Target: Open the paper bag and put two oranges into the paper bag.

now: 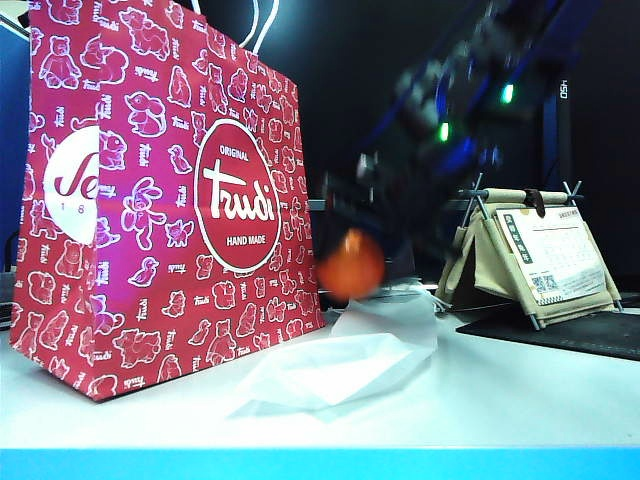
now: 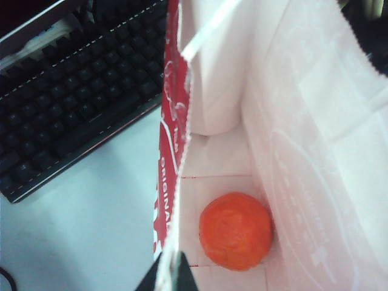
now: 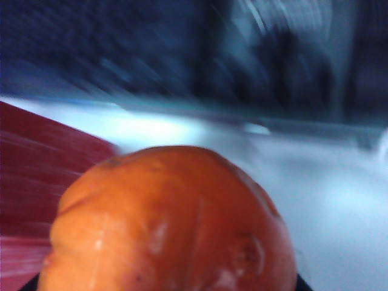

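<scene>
The red paper bag (image 1: 170, 200) stands upright at the left of the table, its white cord handles (image 1: 255, 25) up. Looking down into the bag (image 2: 303, 121) in the left wrist view, I see one orange (image 2: 235, 230) resting on its floor. My left gripper (image 2: 167, 277) is shut on the bag's top rim, holding the mouth open. Just right of the bag, a second orange (image 1: 350, 265) hangs above the table in my blurred right gripper (image 1: 352, 250), which is shut on it. That orange (image 3: 170, 224) fills the right wrist view and hides the fingers.
A crumpled thin white plastic bag (image 1: 340, 365) lies on the table under the held orange. A desk calendar on a stand (image 1: 535, 255) sits on a black mat (image 1: 570, 330) at the right. A black keyboard (image 2: 73, 91) lies beside the bag.
</scene>
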### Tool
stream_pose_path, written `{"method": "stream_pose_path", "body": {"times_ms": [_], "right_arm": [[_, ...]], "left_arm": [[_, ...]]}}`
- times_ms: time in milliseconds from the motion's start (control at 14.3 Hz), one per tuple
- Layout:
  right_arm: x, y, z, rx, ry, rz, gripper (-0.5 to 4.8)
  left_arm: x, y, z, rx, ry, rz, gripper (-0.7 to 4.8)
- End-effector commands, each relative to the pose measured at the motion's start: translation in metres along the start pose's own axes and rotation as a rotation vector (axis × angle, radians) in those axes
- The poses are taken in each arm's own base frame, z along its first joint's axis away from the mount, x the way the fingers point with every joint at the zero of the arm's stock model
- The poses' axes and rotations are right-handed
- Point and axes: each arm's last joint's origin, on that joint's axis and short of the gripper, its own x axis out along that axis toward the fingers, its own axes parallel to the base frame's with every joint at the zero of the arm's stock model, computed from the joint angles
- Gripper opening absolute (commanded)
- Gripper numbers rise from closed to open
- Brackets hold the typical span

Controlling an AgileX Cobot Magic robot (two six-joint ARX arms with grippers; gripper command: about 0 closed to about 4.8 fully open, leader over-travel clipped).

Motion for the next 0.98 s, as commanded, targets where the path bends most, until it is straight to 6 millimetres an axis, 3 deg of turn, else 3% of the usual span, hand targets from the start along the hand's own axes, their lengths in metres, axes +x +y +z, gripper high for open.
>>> {"method": "stream_pose_path", "body": {"times_ms": [70, 419, 559, 768, 908, 978], "right_arm": [[-0.046, 0.024, 0.028, -0.051, -0.147, 0.056, -0.06], [-0.136, 0.061, 0.059, -0.133, -0.383, 0.155, -0.06], [-0.181, 0.079, 0.071, -0.167, -0.492, 0.222, -0.06], [-0.233, 0.111, 0.1, -0.234, -0.538, 0.378, -0.06], [-0.251, 0.131, 0.106, -0.259, -0.565, 0.421, -0.06], [-0.246, 0.133, 0.103, -0.255, -0.528, 0.422, -0.06]], "left_arm": [[-0.002, 0.0, 0.002, 0.008, -0.017, 0.005, -0.05], [-0.002, 0.0, 0.002, 0.007, -0.017, 0.004, -0.05], [-0.001, 0.0, 0.002, 0.004, -0.016, 0.004, -0.05], [-0.001, 0.0, 0.002, 0.003, -0.015, 0.003, -0.05], [-0.001, 0.0, 0.002, 0.0, -0.016, 0.004, -0.05], [-0.001, 0.0, 0.002, 0.0, -0.016, 0.003, -0.05]]}}
